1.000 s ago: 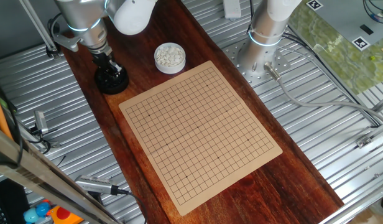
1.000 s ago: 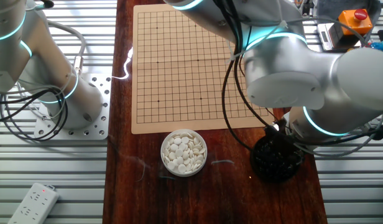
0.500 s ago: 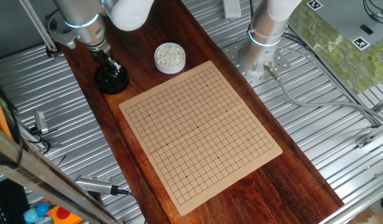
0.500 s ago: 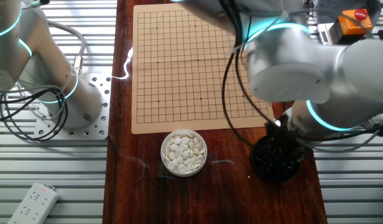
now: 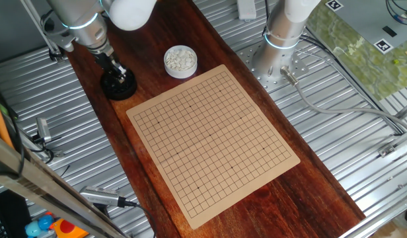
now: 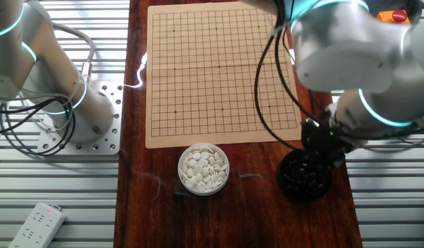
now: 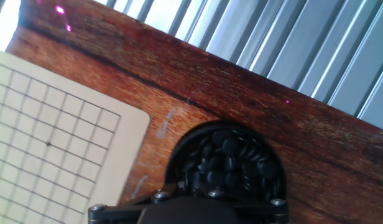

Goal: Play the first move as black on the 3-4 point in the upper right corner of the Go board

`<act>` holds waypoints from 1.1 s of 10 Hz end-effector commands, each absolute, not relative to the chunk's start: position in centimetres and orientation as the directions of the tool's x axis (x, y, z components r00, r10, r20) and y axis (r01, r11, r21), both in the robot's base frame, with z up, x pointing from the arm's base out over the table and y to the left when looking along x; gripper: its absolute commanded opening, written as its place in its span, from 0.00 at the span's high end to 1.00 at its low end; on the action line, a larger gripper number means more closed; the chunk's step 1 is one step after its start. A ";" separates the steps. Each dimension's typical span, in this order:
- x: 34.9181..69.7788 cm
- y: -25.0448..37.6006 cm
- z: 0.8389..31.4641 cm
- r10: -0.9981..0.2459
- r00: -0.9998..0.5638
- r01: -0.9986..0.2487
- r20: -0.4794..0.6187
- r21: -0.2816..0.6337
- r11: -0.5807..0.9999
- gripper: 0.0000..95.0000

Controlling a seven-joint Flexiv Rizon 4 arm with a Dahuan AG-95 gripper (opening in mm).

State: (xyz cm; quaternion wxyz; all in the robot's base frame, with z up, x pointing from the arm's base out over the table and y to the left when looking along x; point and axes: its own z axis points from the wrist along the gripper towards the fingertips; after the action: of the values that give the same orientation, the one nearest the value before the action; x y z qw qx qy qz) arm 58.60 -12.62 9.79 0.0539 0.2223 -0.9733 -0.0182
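Observation:
The tan gridded board [image 5: 213, 135] lies on the dark wooden tabletop with no stones on it; it also shows in the other fixed view [image 6: 219, 69] and, as one corner, in the hand view [image 7: 42, 149]. Several black stones [image 7: 229, 163] fill the round black bowl [image 5: 118, 87], which stands off the board's corner [image 6: 305, 179]. My gripper [image 5: 119, 71] hangs just above this bowl [image 6: 321, 143], fingers pointing down into it. The fingertips are dark against the bowl, so I cannot tell whether they hold a stone. In the hand view the hand's dark housing [image 7: 191, 210] shows.
A white bowl of white stones [image 5: 180, 61] stands beside the board's edge, near the black bowl [image 6: 204, 169]. A second arm's base [image 5: 276, 59] stands on the ribbed metal table next to the wood. A power strip [image 6: 36, 224] lies at the corner.
The arm has shifted up and away over the black bowl, and the gripper has lifted slightly from the stones. The board and both bowls have not moved.

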 end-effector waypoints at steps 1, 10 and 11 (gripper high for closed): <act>58.7 -10.1 10.2 -0.377 -0.921 -0.374 0.096 0.051 0.926 1.00; 58.0 -0.4 8.4 -0.267 -0.959 -0.266 0.095 0.029 0.964 1.00; 57.8 0.3 8.1 -0.260 -0.961 -0.259 0.094 0.027 0.966 1.00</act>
State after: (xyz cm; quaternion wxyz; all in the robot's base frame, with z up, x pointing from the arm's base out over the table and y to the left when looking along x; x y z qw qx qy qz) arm 57.74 0.26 8.05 0.0500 0.1322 -0.9899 -0.0085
